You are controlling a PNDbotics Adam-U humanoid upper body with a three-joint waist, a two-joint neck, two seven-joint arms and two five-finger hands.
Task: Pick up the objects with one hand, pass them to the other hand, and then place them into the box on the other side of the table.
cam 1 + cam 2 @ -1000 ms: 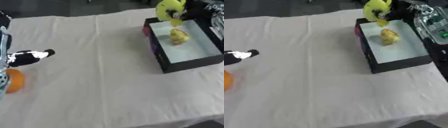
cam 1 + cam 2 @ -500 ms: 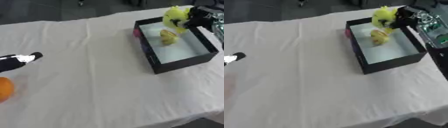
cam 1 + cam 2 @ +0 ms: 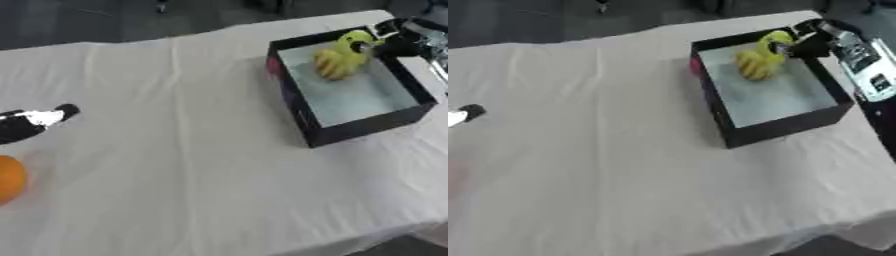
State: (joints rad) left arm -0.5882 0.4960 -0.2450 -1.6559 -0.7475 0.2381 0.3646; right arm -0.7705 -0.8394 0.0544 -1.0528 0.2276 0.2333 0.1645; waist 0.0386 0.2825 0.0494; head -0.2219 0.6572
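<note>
Step in hand, as judged: placing a yellow object into the box [image 3: 359, 127]; right hand [image 3: 394, 44] reaches in over the far right corner of the box, with the yellow object [image 3: 354, 40] at its fingertips; whether the fingers are clamped on it or already parted, I cannot tell, the hand being dark and blurred against the rim.

To do this well: keep the yellow object inside the box walls, away from the far rim; lower it toward the pale floor before letting go, so it does not bounce or roll out; aim beside the yellow-tan item [image 3: 333, 63] already lying in the far part of the box, not on top of it; open the fingers fully, then lift straight up so nothing drags along.

Pose: right arm enters from the upper right corner, forearm slanting along the box's right wall, with a light panel on it clear in the right eye view; hand low, at about rim height, pointing toward the view's left.

Left side: a black-and-white shape [image 3: 33, 123] lies at the left edge of the tabletop [image 3: 175, 150], possibly the left hand, not certain; an orange [image 3: 9, 179] sits just below it, well apart from the box; both look to be waiting.
</note>
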